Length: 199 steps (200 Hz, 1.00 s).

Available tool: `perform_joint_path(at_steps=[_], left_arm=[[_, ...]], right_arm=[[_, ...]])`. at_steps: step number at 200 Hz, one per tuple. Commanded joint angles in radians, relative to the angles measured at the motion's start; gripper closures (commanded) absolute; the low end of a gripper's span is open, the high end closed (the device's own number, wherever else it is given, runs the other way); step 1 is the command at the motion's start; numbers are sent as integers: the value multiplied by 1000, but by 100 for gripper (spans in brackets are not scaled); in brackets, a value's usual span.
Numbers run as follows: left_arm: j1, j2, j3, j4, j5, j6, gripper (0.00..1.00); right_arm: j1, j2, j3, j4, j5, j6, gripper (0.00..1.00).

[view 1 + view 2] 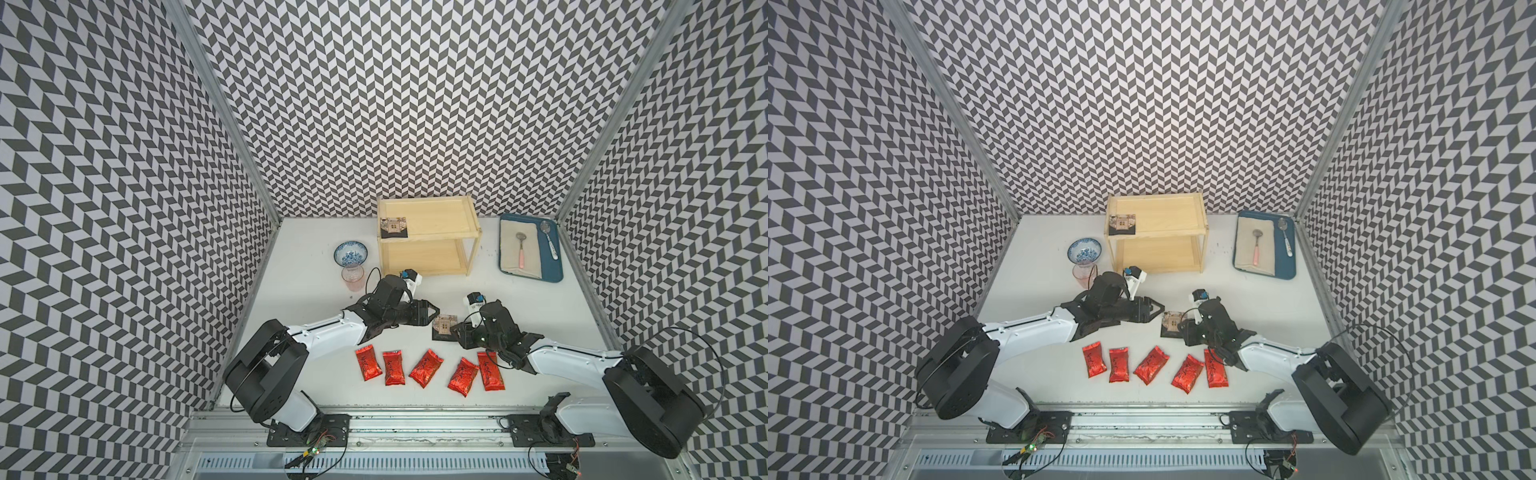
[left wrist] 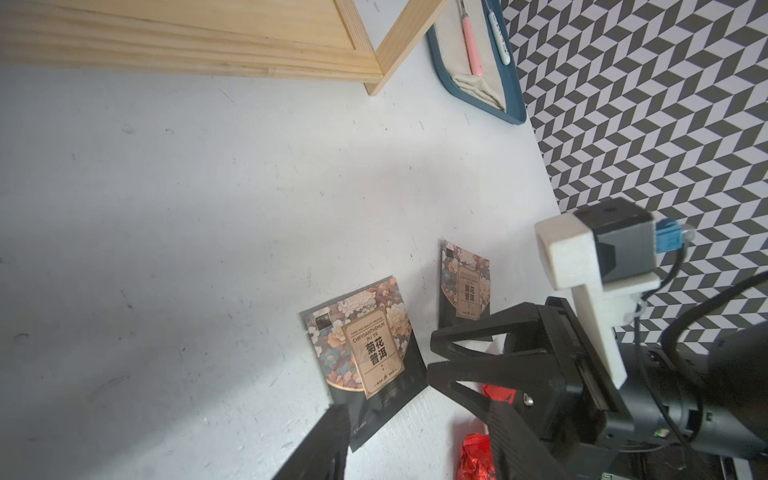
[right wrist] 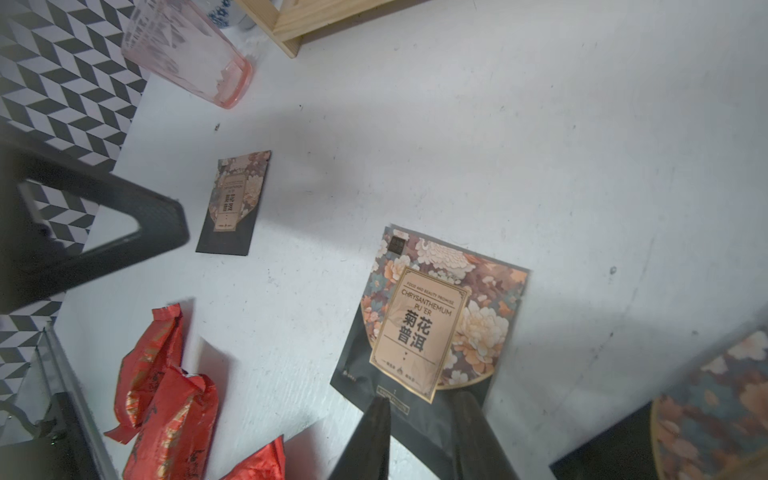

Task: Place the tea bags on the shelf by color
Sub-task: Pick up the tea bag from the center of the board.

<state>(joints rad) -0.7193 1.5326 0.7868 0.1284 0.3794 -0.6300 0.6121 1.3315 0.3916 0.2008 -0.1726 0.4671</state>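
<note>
The pale wood shelf (image 1: 432, 240) stands at the back with one black tea bag (image 1: 393, 227) on the left of its top tier. Several red tea bags (image 1: 425, 368) lie in a row near the front. Another black tea bag (image 1: 444, 326) (image 3: 436, 324) lies flat mid-table between my grippers. My right gripper (image 1: 454, 332) (image 3: 420, 398) is narrowly open, its fingertips straddling that bag's bottom edge. My left gripper (image 1: 436, 311) (image 2: 413, 409) is open and empty just left of it. Two more black bags (image 3: 235, 199) (image 2: 465, 291) lie under the arms, hidden in both top views.
A blue-and-white bowl (image 1: 351, 253) and a pink cup (image 1: 353, 277) stand left of the shelf, close behind my left arm. A blue tray (image 1: 555, 266) with a cloth and two spoons sits at the back right. Patterned walls close in three sides.
</note>
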Motion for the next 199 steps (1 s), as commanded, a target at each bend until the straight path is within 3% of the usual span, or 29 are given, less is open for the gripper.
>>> perform_joint_path(at_steps=[1,121,199], left_arm=[[8,19,13,28,-1,-2,42],[24,44,-20,45,2,-8,44],[7,151,-29,100,67,9,48]], right_arm=[[-7,34,-8,89,-4,10,71],[-14,175,57,146,-74,-3,71],[-97,2,34,97,-233,56,71]])
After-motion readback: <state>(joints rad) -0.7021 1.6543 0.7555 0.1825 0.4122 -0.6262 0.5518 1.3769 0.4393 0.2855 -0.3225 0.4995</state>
